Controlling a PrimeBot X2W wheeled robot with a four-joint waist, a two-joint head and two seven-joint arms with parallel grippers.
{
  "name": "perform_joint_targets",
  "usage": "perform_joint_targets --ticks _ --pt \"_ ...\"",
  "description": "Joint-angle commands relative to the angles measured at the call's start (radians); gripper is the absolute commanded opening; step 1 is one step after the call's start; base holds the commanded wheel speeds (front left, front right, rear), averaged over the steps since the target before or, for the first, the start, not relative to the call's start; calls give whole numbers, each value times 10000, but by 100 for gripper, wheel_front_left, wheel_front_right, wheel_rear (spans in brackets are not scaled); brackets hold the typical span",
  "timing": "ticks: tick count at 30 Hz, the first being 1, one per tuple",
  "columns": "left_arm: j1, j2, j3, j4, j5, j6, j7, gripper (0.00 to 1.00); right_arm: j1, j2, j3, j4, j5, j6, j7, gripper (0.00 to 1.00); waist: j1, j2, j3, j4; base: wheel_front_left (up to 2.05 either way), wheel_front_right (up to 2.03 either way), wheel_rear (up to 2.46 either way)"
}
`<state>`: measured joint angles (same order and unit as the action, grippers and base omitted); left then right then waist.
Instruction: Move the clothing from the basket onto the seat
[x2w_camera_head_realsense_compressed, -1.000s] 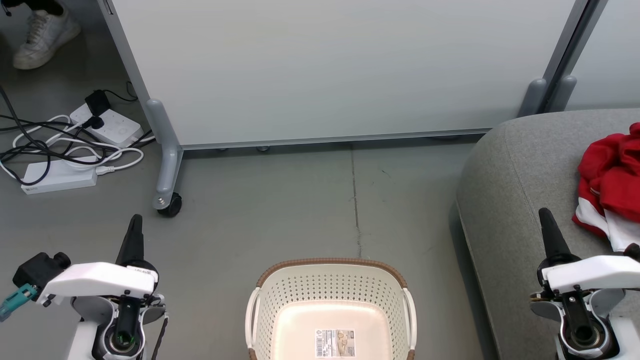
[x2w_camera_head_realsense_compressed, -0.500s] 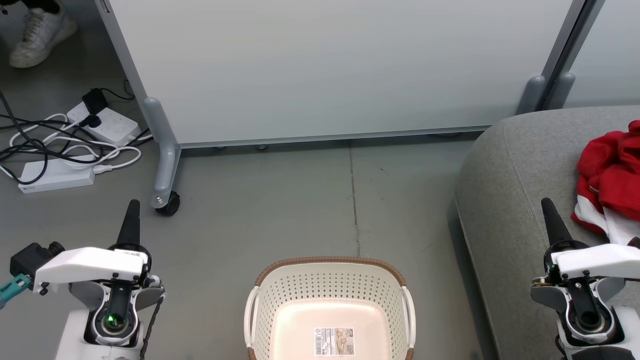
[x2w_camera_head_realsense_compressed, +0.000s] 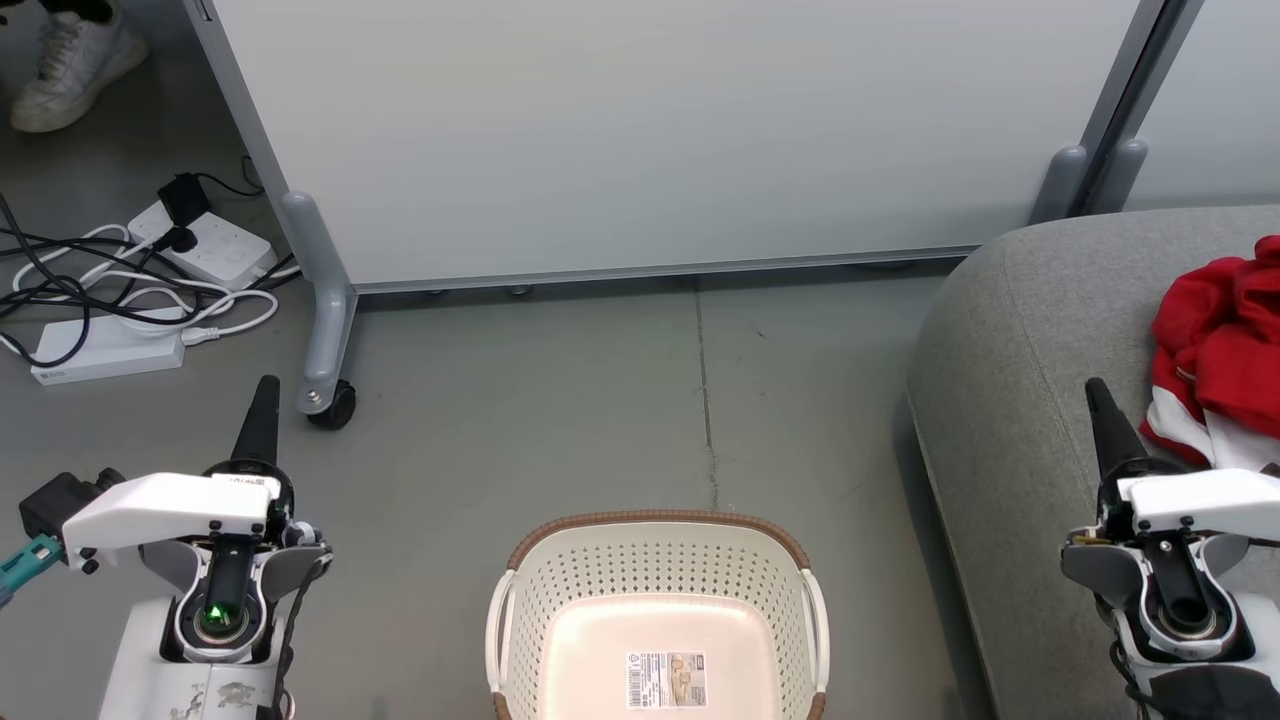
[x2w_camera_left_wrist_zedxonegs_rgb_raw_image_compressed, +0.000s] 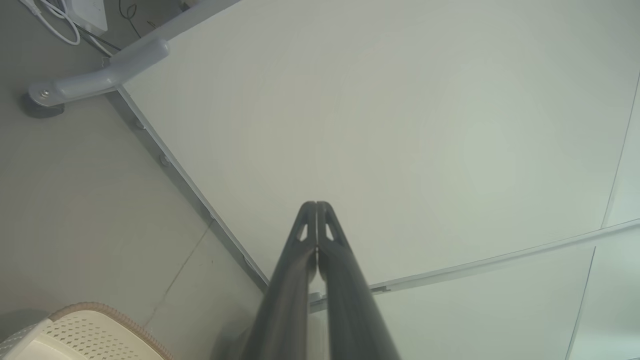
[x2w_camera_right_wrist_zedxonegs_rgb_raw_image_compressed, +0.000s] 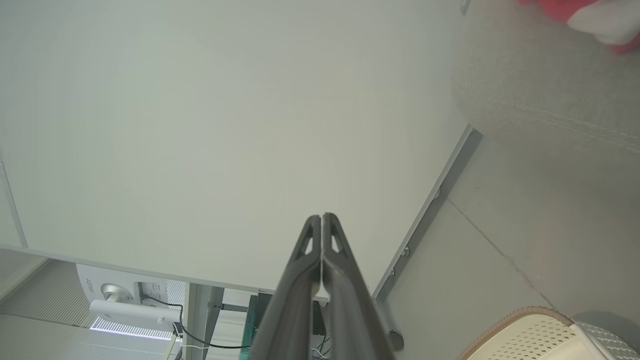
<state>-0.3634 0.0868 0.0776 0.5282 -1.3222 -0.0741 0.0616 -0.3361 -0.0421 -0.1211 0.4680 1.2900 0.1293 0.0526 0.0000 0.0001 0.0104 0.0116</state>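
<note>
The white basket with a brown rim stands on the floor at bottom centre, holding nothing but a barcode label on its bottom. Red and white clothing lies bunched on the grey seat at the right edge. My left gripper is shut at the lower left, over bare floor, well left of the basket. Over the seat's front part, just left of the clothing, my right gripper is shut. Both wrist views show fingers pressed together, left and right, with nothing between them.
A wheeled white partition panel stands across the back, its castor on the floor to the left. Power strips and cables lie at the far left. A person's white shoe is at the top left.
The head view has shifted slightly. Both arms have moved slightly up the view, grippers staying shut. Basket and clothing have not moved.
</note>
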Motion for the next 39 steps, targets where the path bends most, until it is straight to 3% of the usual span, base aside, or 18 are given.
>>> perform_joint_targets --ticks 1,39 --pt "-389 41 109 51 -257 -106 93 0 -270 -102 -45 60 273 21 67 0 0 -1 8 -6 0 0 0" --pt "-1515 -289 782 1088 -2470 -620 874 0 -1319 -129 -281 1196 2791 23 293 0 0 -1 162 -123 0 0 0"
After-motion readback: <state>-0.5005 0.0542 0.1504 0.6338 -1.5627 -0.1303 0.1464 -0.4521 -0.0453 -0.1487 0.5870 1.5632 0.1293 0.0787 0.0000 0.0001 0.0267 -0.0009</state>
